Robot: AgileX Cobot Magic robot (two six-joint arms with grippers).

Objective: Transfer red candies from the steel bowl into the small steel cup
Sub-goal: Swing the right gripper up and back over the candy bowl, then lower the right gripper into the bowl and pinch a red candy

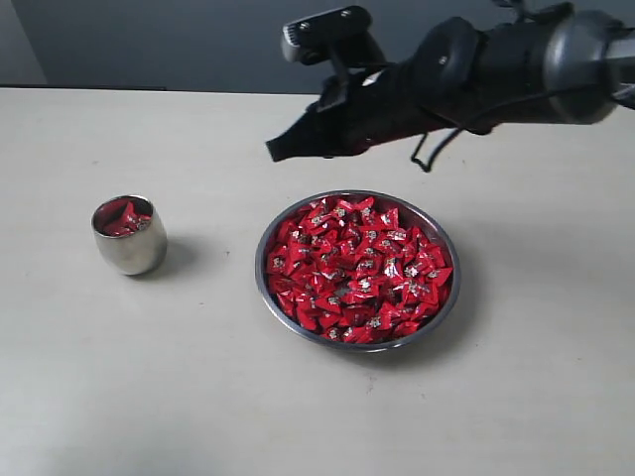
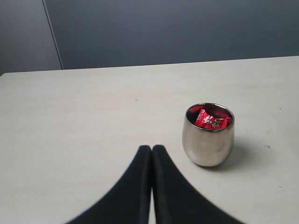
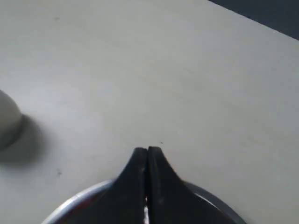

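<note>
Table, near strip: the pale table [image 1: 149, 416] lies open across the whole front of the exterior view, from the bowl's near rim down to the bottom edge.
Steel bowl: the steel bowl [image 1: 261, 263] sits flat on the table, right of centre. Its thin rim shows unbroken all the way round, with open table on every side.
Red candies: the red candies [image 1: 357, 268] fill the bowl in a dense heap, and what I see of the heap lies inside the rim.
Small steel cup: the small steel cup [image 1: 129, 243] stands upright to the left of the bowl and well apart from it, with a wide lane of table between the two. A few red candies lie inside it, below the lip.
My left hand: in the left wrist view my left hand [image 2: 151, 149] has its two black fingers pressed together along their length. The cup stands beyond the tips and off their line, apart from them.
My right hand: my right hand [image 1: 272, 151] hangs in the air near the bowl's far-left rim, fingers together tip to tip. I cannot tell whether anything is pinched deeper between them. In the right wrist view the bowl's rim curves under the fingers and the tips look out over open table.
Right arm: the black arm [image 1: 476, 69] reaches in from the upper right, raised above the table behind the bowl.
Far edge: the table's back edge runs straight across against a dark grey wall [image 1: 149, 40], and open surface lies between the cup and that edge.
</note>
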